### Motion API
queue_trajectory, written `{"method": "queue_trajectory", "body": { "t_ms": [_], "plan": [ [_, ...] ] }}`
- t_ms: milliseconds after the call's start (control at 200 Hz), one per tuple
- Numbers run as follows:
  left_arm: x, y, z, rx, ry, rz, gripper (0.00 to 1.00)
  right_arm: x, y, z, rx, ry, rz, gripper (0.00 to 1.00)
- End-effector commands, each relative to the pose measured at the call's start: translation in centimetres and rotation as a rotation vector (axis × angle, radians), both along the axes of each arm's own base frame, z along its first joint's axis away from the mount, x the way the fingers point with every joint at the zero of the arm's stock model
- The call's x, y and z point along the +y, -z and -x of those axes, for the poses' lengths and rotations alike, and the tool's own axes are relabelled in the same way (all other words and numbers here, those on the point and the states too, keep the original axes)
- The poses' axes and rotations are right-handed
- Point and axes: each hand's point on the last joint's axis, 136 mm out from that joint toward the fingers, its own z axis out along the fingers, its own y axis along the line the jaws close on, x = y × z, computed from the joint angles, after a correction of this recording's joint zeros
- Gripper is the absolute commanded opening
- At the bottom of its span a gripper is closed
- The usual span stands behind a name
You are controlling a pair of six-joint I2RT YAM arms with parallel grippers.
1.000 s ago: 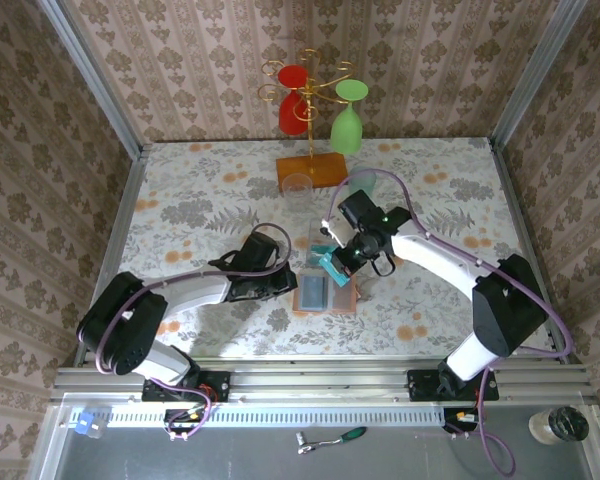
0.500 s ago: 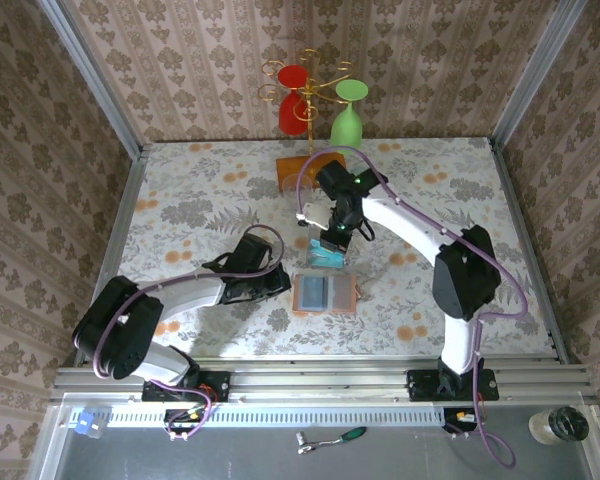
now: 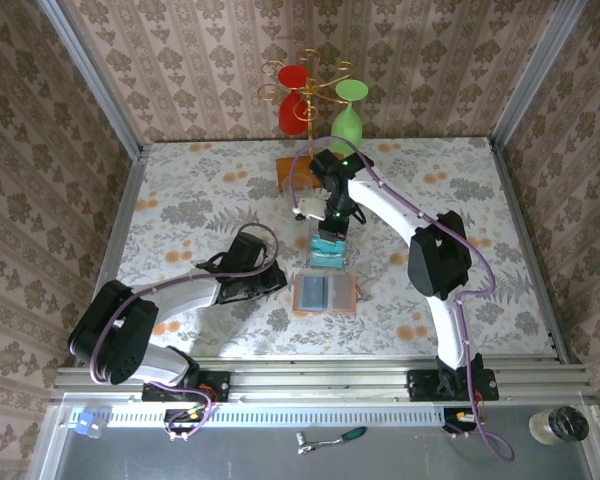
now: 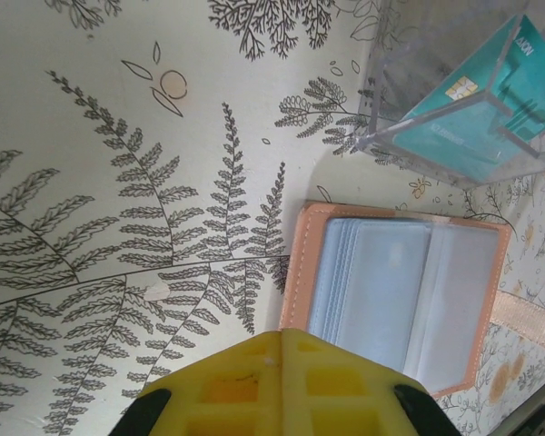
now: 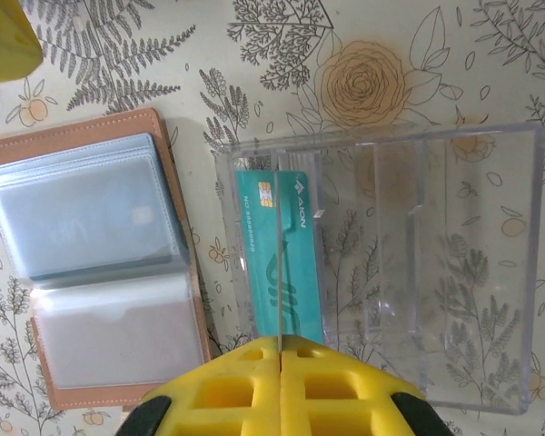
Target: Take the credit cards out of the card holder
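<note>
The card holder (image 3: 325, 293) lies open on the floral cloth, salmon rim round blue-grey sleeves (image 4: 400, 291) (image 5: 100, 263). My left gripper (image 3: 278, 283) rests just left of it, its yellow fingers shut with nothing between them (image 4: 280, 332). Behind the holder stands a clear plastic box (image 3: 327, 245) with a teal credit card (image 5: 291, 263) (image 4: 445, 136) in its front slot. Over that slot, my right gripper (image 3: 330, 228) (image 5: 280, 338) is shut on a thin credit card seen edge-on (image 5: 279, 236).
An orange wooden rack base (image 3: 310, 167) with a red glass (image 3: 293, 100) and a green glass (image 3: 347, 125) stands at the back, just behind the right arm. The box's back compartments (image 5: 436, 272) hold nothing.
My right gripper has carried the teal card from above the card holder back to the clear box. The left gripper has stayed beside the holder, shifting only slightly.
</note>
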Motion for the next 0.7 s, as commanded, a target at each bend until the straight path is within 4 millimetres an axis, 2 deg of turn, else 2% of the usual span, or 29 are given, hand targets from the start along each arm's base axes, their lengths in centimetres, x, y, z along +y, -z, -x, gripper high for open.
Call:
{"method": "queue_trajectory", "body": {
  "t_ms": [0, 240, 465, 695],
  "plan": [
    [0.9, 0.2, 0.4, -0.005, 0.004, -0.019, 0.06, -1.1, 0.9, 0.5, 0.051, -0.037, 0.055, 0.00],
    [1.5, 0.3, 0.6, -0.003, -0.010, -0.019, 0.06, -1.4, 2.2, 0.4, 0.089, -0.053, 0.061, 0.01],
    [1.6, 0.1, 0.5, -0.005, -0.009, -0.019, 0.07, -1.5, 3.0, 0.5, 0.103, -0.049, 0.067, 0.08],
    [1.4, 0.1, 0.4, -0.005, -0.004, -0.015, 0.07, -2.1, 3.0, -0.4, 0.069, -0.040, 0.096, 0.17]
  ]
}}
